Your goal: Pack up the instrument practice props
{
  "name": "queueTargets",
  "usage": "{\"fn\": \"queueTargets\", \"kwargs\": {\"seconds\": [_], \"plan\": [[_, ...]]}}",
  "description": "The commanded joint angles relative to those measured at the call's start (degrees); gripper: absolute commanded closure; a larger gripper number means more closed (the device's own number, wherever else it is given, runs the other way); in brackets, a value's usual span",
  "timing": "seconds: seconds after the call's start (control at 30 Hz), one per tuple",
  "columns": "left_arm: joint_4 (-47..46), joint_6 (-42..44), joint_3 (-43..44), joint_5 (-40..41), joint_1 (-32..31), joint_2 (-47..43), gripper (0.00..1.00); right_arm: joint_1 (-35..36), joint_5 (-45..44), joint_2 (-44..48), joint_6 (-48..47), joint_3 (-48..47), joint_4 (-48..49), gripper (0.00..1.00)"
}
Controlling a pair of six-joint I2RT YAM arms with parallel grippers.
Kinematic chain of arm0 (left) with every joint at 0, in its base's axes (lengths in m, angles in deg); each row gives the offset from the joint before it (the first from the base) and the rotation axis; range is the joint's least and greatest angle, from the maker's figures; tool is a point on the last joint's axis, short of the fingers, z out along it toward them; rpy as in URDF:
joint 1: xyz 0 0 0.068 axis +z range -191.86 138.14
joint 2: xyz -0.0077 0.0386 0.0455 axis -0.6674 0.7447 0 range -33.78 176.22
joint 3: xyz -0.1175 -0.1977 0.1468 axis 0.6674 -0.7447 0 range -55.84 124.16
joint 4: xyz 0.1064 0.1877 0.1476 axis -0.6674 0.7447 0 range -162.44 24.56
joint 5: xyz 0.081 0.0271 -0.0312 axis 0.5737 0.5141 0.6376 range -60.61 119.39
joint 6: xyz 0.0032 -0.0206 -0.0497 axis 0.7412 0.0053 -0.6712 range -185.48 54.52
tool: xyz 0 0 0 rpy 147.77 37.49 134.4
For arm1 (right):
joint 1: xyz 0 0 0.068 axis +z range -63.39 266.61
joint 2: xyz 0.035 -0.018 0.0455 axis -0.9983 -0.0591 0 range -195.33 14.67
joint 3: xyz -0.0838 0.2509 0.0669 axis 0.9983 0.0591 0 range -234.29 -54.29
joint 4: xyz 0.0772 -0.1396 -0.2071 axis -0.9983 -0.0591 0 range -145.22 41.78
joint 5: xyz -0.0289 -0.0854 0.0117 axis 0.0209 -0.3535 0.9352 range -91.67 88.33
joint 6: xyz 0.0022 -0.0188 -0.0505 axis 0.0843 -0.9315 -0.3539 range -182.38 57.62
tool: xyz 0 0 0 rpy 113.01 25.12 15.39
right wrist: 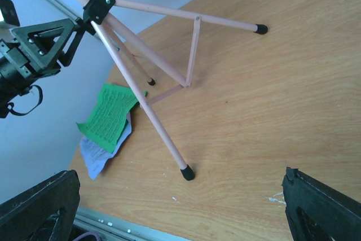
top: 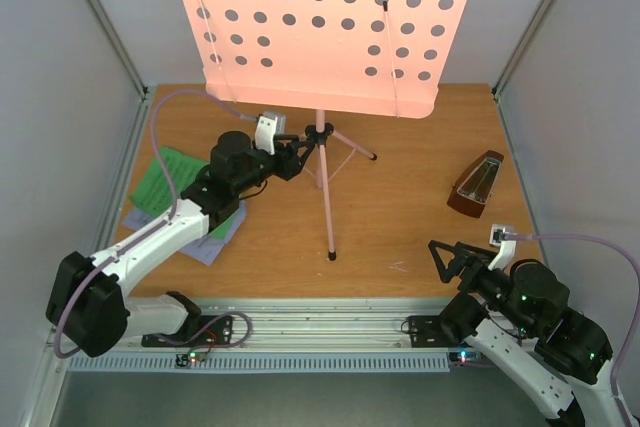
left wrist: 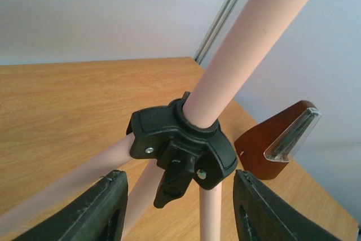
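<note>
At centre-left, left gripper (top: pixel 300 152) faces the hub (left wrist: pixel 180 139) of the pink music stand (top: pixel 320 22).
Music sheets (top: pixel 165 182) lie far left; the hub sits just ahead of the half-parted jaws, untouched; metronome (top: pixel 478 185) stands right; right gripper (top: pixel 448 249), lower right, gapes wide, empty.

Wooden table (top: pixel 400 237): pink stand (top: pixel 320 17), music sheets (top: pixel 165 182), metronome (top: pixel 478 187).

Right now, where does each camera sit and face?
Top external: above, behind the bases, looking down at the table; left arm, right arm show.
Left wrist: close on the music stand hub; left tool fingers at bottom.
Right wrist: above the table, faces stand legs, green sheet; right tool at corners.
Shared: both wrists see the hub.
</note>
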Motion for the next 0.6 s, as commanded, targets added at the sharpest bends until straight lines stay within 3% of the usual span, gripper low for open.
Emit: {"fn": "queueTargets", "kwargs": {"seconds": [0.0,0.33,0.47,0.57], "plan": [[-2.44,-0.16,1.37,-1.91,0.41,2.2,0.48,-0.08,0.54,0.0,0.56,-0.77,0.77,0.01],[-4.41,-1.66,1.71,-2.82,0.61,4.16,0.7,-0.1,0.35,0.17,0.52,-0.71,0.53,0.04],[-5.92,-2.33,1.51,-3.0,0.71,4.46,0.71,-0.1,0.41,0.17,0.48,-0.66,0.47,0.04],[-6.68,-2.48,1.55,-2.69,0.7,4.73,0.65,-0.11,0.4,0.17,0.56,-0.64,0.42,0.04]]}}
